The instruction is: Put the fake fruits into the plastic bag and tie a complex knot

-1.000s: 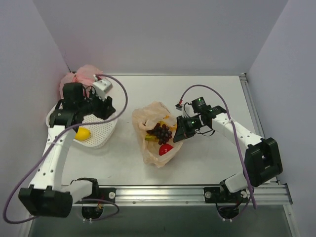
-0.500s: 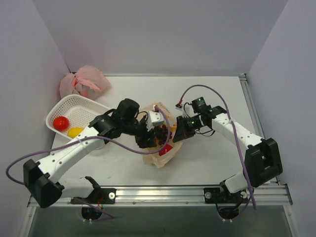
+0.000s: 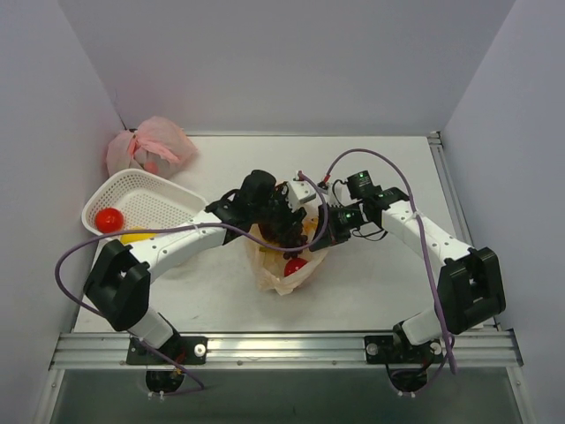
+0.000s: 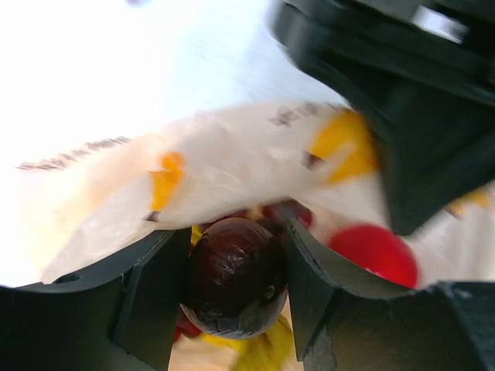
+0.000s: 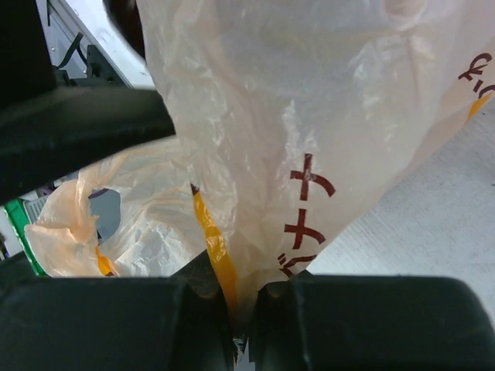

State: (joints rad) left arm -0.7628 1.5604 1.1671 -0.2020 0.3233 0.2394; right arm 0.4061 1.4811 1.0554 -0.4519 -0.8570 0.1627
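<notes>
Left gripper (image 4: 236, 259) is clamped on a dark fruit (image 4: 232, 286), round and glossy, poised over the mouth of the bag (image 5: 309, 131) at table centre. Right gripper (image 5: 241, 313) is pinched together on the bag's rim at its 2 o'clock side, holding the film up so the mouth gapes. A red fruit (image 4: 373, 253) lies inside among others. At the bag's 9 o'clock the basket (image 3: 154, 205) holds a red ball (image 3: 109, 220) and a yellow piece (image 3: 132, 237). The fruits look light, hard and slick, so grip them across the widest middle or they may squirt out. The bag is thin, limp and crinkly, likely to sag shut if released; take it by a bunched rim, not one layer
</notes>
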